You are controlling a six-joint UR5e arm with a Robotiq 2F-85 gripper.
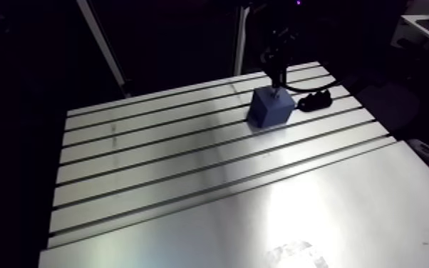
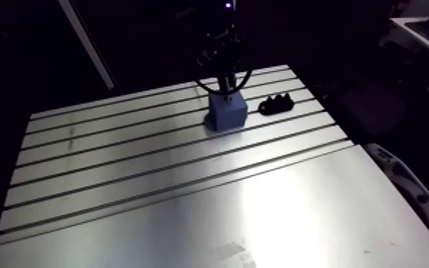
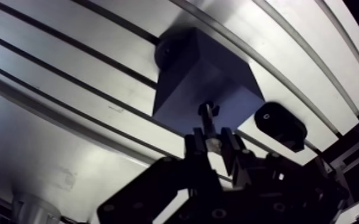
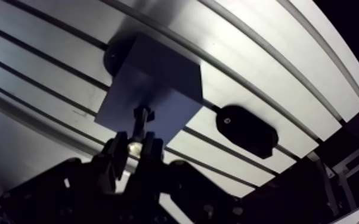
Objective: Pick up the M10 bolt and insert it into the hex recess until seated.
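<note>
One gripper (image 3: pixel 213 142), clamped on the M10 bolt (image 3: pixel 207 116), head down, close over the blue block (image 3: pixel 200 77). The hex recess cannot be made out. One black holder (image 3: pixel 280 124) beside it on the tabletop (image 1: pixel 153 142). Risk: misaligned flats could jam or tilt the bolt.

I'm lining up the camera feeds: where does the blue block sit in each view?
Arm view: the blue block stands on the far part of the slotted table.
Wrist view: it fills the middle, just ahead of the gripper and the bolt it holds.
Shared landmark: the small black object beside the block.
</note>
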